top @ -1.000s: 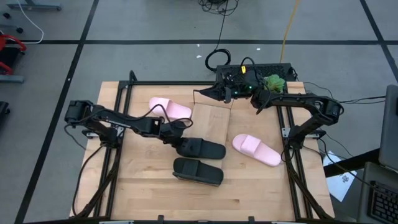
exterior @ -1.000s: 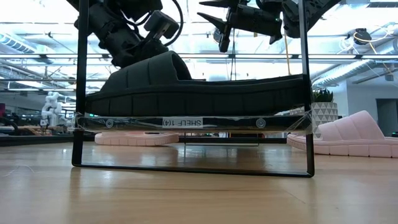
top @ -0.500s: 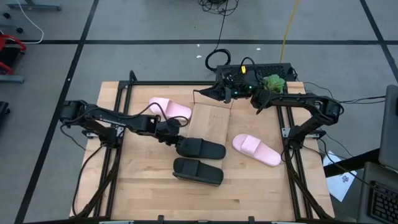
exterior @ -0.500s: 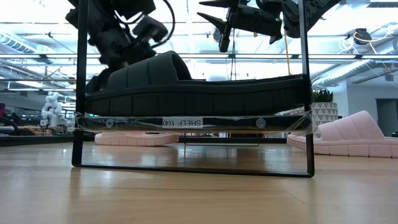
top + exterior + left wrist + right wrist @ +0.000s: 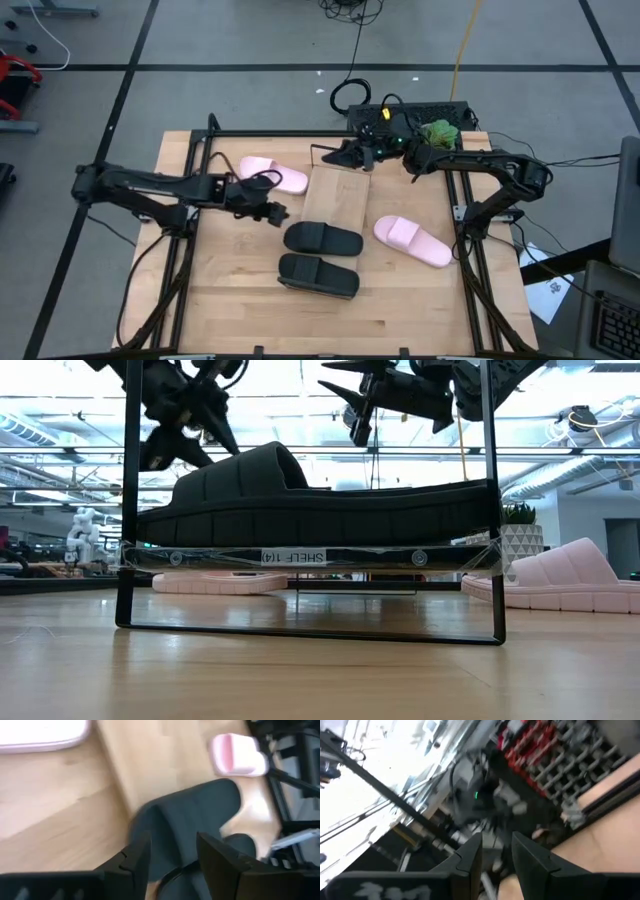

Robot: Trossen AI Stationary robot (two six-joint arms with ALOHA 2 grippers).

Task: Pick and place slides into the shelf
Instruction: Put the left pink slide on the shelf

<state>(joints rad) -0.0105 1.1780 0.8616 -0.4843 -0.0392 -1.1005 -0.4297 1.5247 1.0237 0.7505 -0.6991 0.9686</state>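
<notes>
The shelf [image 5: 338, 195] is a light-wood board running from far to near mid-table, and its wire frame [image 5: 127, 510] shows in the low view. Two black slides lie across its near part, one [image 5: 322, 238] just behind the other [image 5: 318, 275]. The low view shows a black slide's [image 5: 320, 500] sole resting on the board. One pink slide [image 5: 272, 173] lies left of the shelf and another [image 5: 412, 240] right of it, both on the tabletop. My left gripper [image 5: 275, 212] [image 5: 174, 852] is open, hovering left of the farther black slide. My right gripper [image 5: 338, 155] [image 5: 497, 852] is open, raised over the shelf's far end.
A dark electronics box [image 5: 415, 125] with a green object and cables sits at the table's far edge. Black metal rails [image 5: 195, 200] [image 5: 465, 230] run along both sides of the tabletop. Bare wood lies near the front edge [image 5: 330, 325].
My left gripper has come away from the farther black slide's left end and drawn back up and toward the table's left. That slide stays where it was on the shelf. The other slides have not moved.
</notes>
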